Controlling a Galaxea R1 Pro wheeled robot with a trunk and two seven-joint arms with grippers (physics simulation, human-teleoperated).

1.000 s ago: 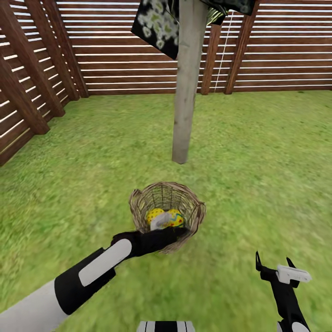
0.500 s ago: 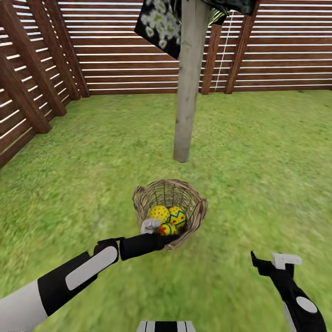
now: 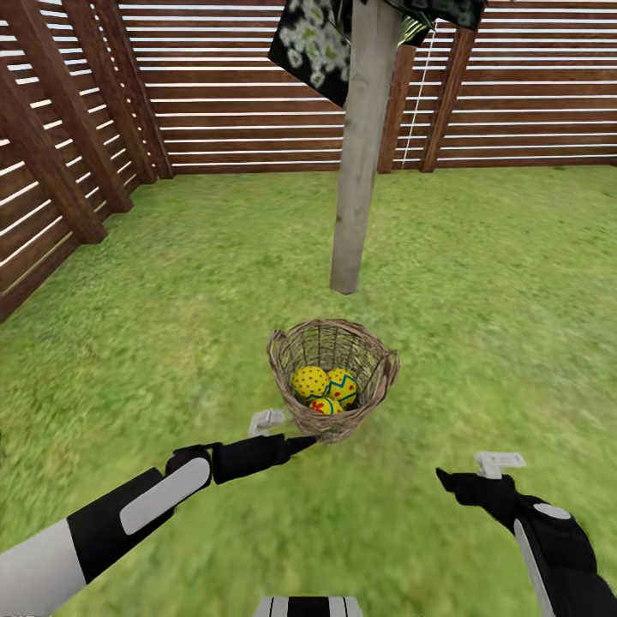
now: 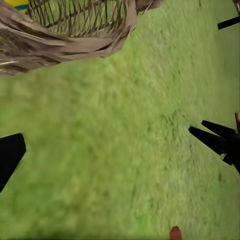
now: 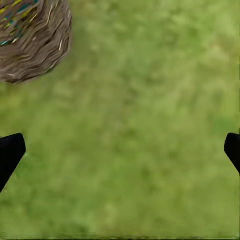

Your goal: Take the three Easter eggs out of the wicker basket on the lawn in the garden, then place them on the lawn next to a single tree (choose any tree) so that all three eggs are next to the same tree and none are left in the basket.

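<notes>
Lawn (image 3: 171,283) by fence (image 3: 223,94) | basket (image 3: 377,390) near tree (image 3: 360,171), three eggs (image 3: 326,387) inside | left tool (image 3: 307,442) at rim, spread unclear | right tool (image 5: 120,145) wide, empty

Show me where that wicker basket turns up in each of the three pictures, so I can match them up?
Head view: the wicker basket stands mid-picture on the lawn, in front of the tree trunk, eggs inside.
Left wrist view: its woven rim and wall cross the upper left corner.
Right wrist view: its rounded side sits in the upper left corner.
Shared landmark: the green lawn surrounding the basket in all three.
</notes>
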